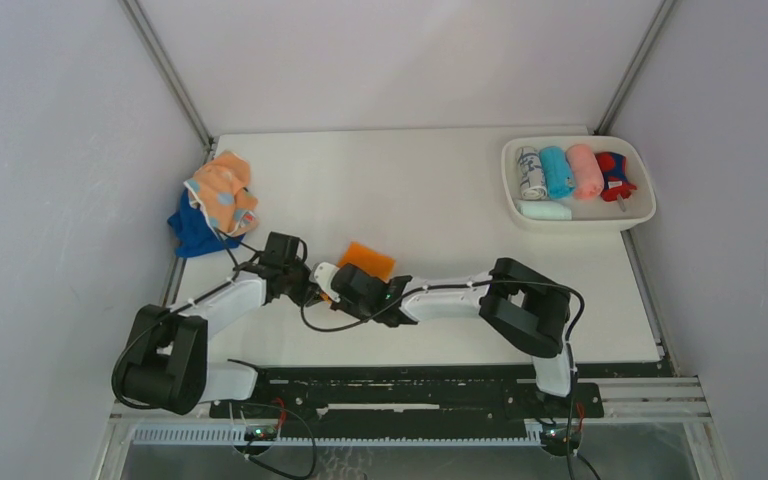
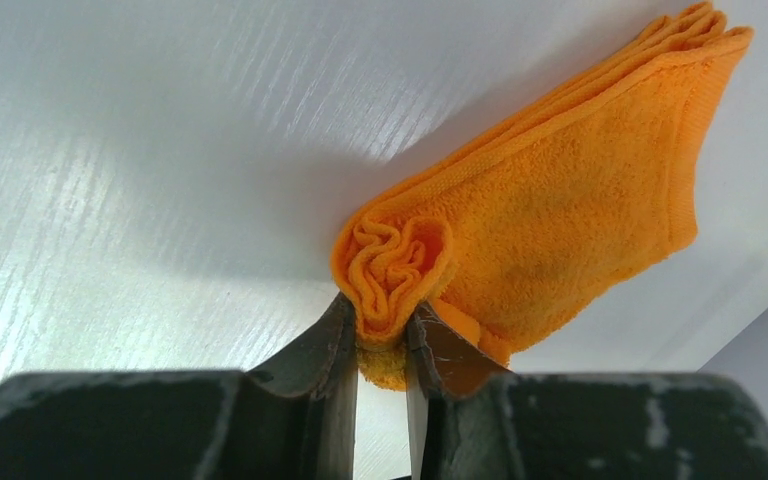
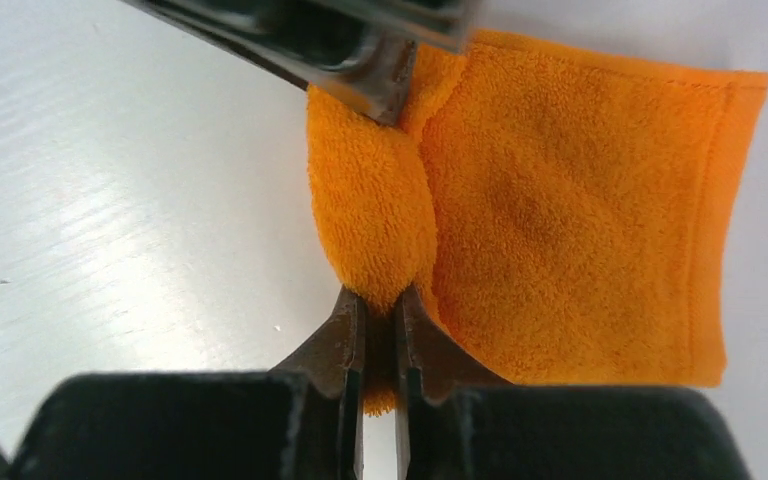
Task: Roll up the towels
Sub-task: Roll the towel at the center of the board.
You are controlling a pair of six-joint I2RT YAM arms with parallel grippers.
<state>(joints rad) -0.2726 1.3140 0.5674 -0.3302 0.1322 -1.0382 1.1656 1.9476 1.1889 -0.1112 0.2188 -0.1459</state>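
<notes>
**Two pincers clamped on one orange towel**

Top view: the orange towel (image 1: 370, 260) lies on the tabletop (image 1: 440, 190) left of centre. Its near-left part is covered by the two wrists that meet over it, so the fingertips and the grasp cannot be made out here.

Left wrist view: the left pincer (image 2: 381, 335) is narrowed onto one end of a tight roll, and the crumpled spiral of folds shows just above the jaws. The unrolled, folded remainder runs away up and to the right over the tabletop.

Right wrist view: the right pincer (image 3: 378, 310) pinches the opposite end of the same roll, jaws nearly together with cloth between them. The spiral is not visible from this side. The flat part appears as a rectangle, its near-left corner hidden behind the pincer body. A finger of the left pincer enters, blurred, at the top.

Only the top view shows the rest:
- A peach spotted towel (image 1: 222, 192) is heaped on a dark blue towel (image 1: 192, 232) at the far-left tabletop edge.
- A white tray (image 1: 580, 228) at the far right holds a turquoise roll (image 1: 557, 172), a pink roll (image 1: 586, 170), a pale mint roll (image 1: 545, 210) and two further items too small to identify.
</notes>
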